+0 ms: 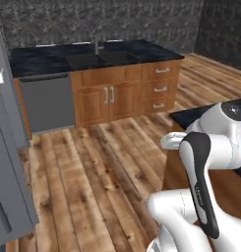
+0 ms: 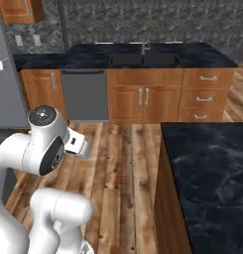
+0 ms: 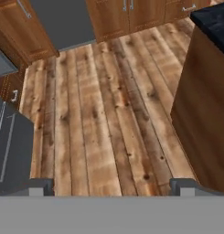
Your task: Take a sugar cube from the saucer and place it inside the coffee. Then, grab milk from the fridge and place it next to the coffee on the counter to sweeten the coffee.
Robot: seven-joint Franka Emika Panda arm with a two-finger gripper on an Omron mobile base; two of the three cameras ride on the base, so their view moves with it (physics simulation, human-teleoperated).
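Observation:
In the hand view my gripper [image 3: 112, 186] is open, with its two dark fingertips far apart and nothing between them. It looks down at bare wooden floor [image 3: 99, 119]. The grey fridge [image 1: 6, 162] stands at the left edge of the left base view, and its side [image 2: 4, 74] appears at far left in the right base view. A black marbled counter [image 2: 212, 163] on a wooden base is close on my right, and its corner [image 3: 214, 20] is at the hand view's top right. The sugar cube, saucer, coffee and milk are out of view.
A second black counter [image 1: 43, 59] with a sink [image 1: 100, 58] runs along the back wall, over wooden cabinets [image 2: 143, 101] and a grey dishwasher [image 1: 47, 101]. Open plank floor lies between it and me. A dark grey panel [image 3: 8, 146] is at the hand view's left.

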